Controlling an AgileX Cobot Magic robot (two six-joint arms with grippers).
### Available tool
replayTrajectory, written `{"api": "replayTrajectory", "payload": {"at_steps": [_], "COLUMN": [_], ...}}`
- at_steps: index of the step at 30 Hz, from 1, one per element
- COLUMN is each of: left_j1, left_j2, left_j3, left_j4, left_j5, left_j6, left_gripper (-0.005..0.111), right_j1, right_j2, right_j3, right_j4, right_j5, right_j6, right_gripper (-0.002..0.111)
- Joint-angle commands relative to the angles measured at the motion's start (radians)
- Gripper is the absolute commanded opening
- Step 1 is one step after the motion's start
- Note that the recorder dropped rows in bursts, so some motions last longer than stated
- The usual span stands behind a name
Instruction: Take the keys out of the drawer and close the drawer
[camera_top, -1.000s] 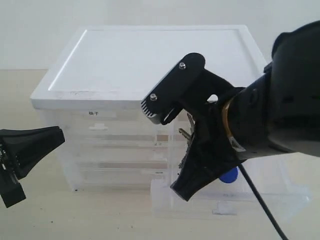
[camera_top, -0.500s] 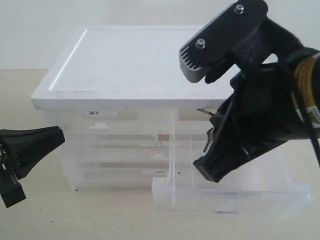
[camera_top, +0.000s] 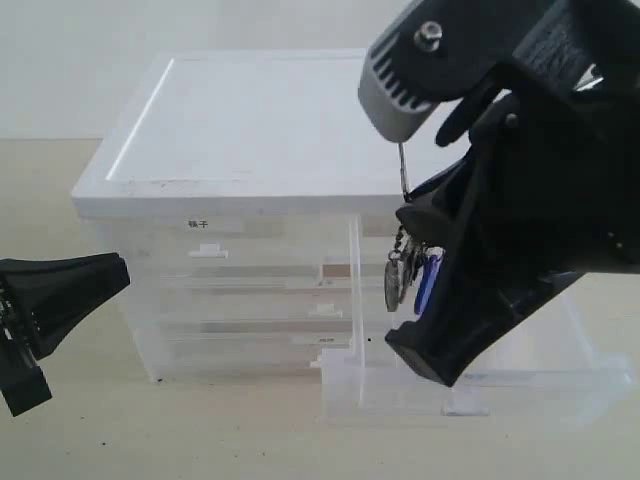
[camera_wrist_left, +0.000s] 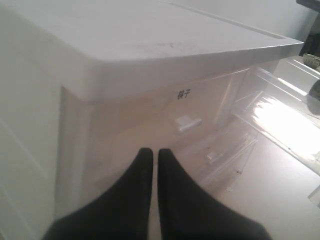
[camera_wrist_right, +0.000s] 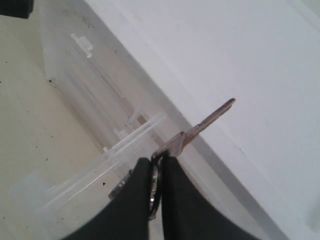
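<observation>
Keys (camera_top: 403, 278) higher above open drawer (camera_top: 545, 382)

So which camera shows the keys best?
The exterior view: the keys hang whole from the right gripper, blue tag visible. The right wrist view catches only one blade; the left wrist view, nothing clear.

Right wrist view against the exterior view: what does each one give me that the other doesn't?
Only the right wrist view shows the right gripper pinched shut on the ring of the keys. Only the exterior view shows the blue tag and grey disc dangling below, and more than the tip of the left gripper at the left. Both show the keys held above the drawer, which is pulled open, and the cabinet's white top.
</observation>
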Motion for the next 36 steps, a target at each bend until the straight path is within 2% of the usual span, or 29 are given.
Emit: {"api": "replayTrajectory", "payload": {"at_steps": [1, 11, 24, 26, 28, 30, 33, 34, 36], "left_j1": [0.002, 0.002, 0.002, 0.002, 0.002, 0.002, 0.002, 0.002, 0.002], "left_j2": [0.007, 0.007, 0.007, 0.007, 0.007, 0.007, 0.007, 0.007, 0.007], "left_j3": [-0.002, -0.002, 0.000, 0.000, 0.000, 0.000, 0.000, 0.000, 0.000], "left_j4": [0.005, 0.005, 0.008, 0.031, 0.035, 0.035, 0.035, 0.037, 0.037], "left_j5": [0.000, 0.000, -0.002, -0.002, -0.002, -0.006, -0.006, -0.006, -0.006], "left_j6": [-0.007, -0.007, -0.007, -0.017, -0.025, -0.025, -0.025, -0.025, -0.025], "left_gripper": [0.005, 0.005, 0.005, 0.005, 0.005, 0.005, 0.005, 0.005, 0.005], "right_j1": [0.010, 0.010, 0.081, 0.079, 0.077, 0.077, 0.077, 0.077, 0.072], "right_j2": [-0.020, -0.032, -0.021, 0.004, 0.052, 0.081, 0.112, 0.119, 0.131], "right_j3": [-0.009, -0.009, -0.072, -0.072, -0.072, -0.072, -0.072, -0.072, -0.072], "right_j4": [-0.028, -0.039, -0.041, -0.066, -0.076, -0.072, -0.047, -0.003, 0.074], "right_j5": [-0.013, -0.059, -0.160, -0.081, 0.107, 0.199, 0.279, 0.291, 0.314], "right_j6": [0.005, 0.005, 0.032, 0.081, 0.093, 0.080, 0.072, 0.049, 0.015], "right_gripper": [0.000, 0.000, 0.000, 0.000, 0.001, 0.009, 0.034, 0.048, 0.059]}}
